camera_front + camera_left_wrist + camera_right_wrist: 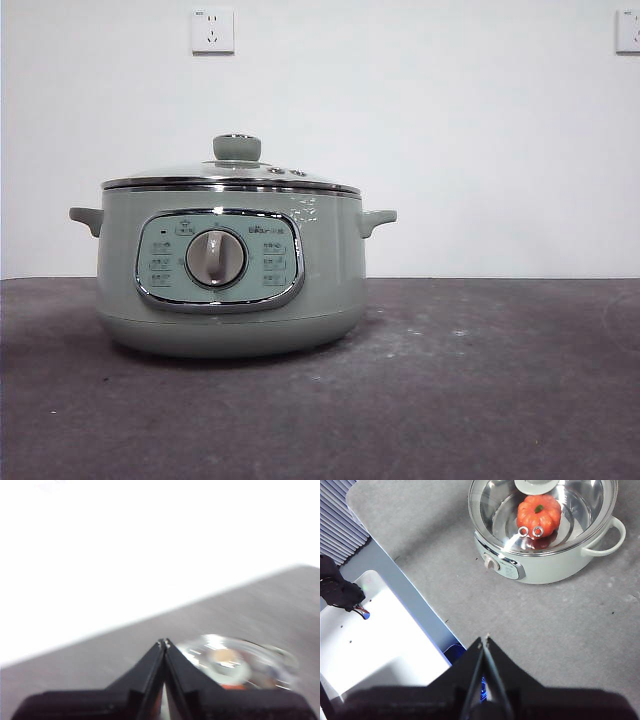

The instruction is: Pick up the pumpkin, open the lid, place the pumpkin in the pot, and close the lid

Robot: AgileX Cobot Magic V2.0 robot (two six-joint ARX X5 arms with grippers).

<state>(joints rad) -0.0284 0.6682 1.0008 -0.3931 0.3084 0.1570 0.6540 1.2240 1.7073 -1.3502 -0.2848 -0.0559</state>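
Note:
The pale green pot [230, 270] stands on the dark table, its dial facing the front camera. The glass lid [232, 178] with its green knob sits flat on the pot's rim. Through the lid [580, 510], the right wrist view shows the orange pumpkin [538, 514] resting inside the pot [555, 565]. My right gripper [485, 640] hangs high over the table, well away from the pot, jaws shut and empty. My left gripper [164, 642] is also raised and shut on nothing, with the blurred lid [235, 662] below it.
A white and blue base structure [385, 645] with black cabling borders the table beside the right arm. Two wall sockets [212, 30] sit on the white wall behind. Grey tabletop [480, 380] stretches to the right of the pot.

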